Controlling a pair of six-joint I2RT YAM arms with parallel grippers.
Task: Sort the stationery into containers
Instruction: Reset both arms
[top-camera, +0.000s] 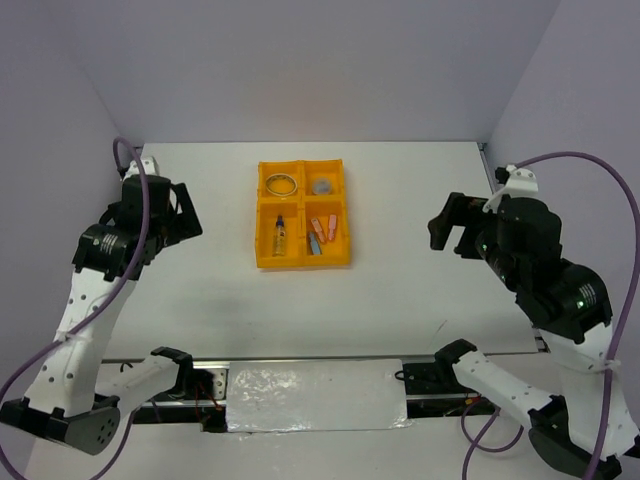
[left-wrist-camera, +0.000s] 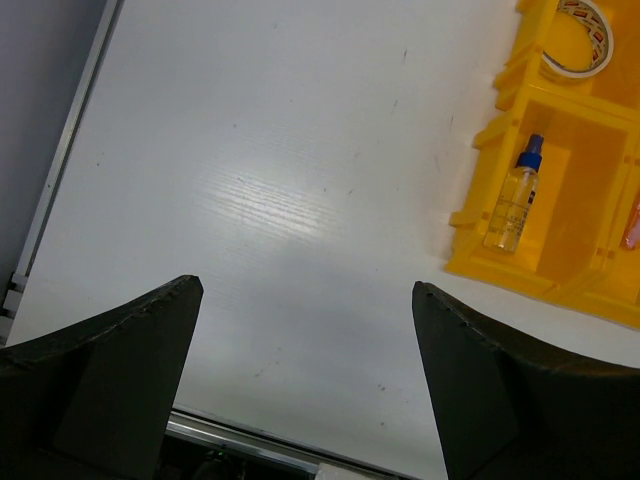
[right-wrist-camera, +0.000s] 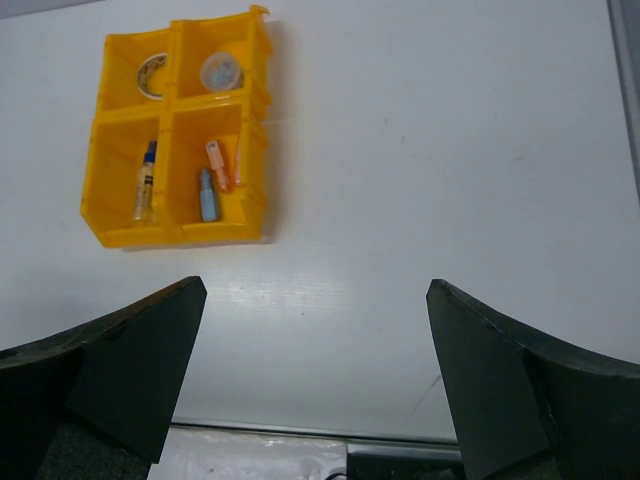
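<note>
- left gripper (left-wrist-camera: 305, 288): jaws wide, nothing held; on the near-left side of the tray (top-camera: 300, 264), well apart from it.
- right gripper (right-wrist-camera: 315, 287): jaws wide, empty; on the near-right side of the tray, well apart.
- tray: one, bright orange-yellow plastic, four square compartments, flat on the white table (top-camera: 450, 290).
- Tray's near-left compartment: one clear bottle (top-camera: 280, 236) with a blue cap, lying down, cap toward the far side.
- Tray's near-right compartment: three sticks. Two pink sticks (top-camera: 331, 227), and one light-blue stick (top-camera: 314, 245) left of them.
- Tray's far-left compartment: one beige tape ring (top-camera: 282, 184), lying flat.
- Tray's far-right compartment: one small clear-grey round roll (top-camera: 321, 186).
</note>
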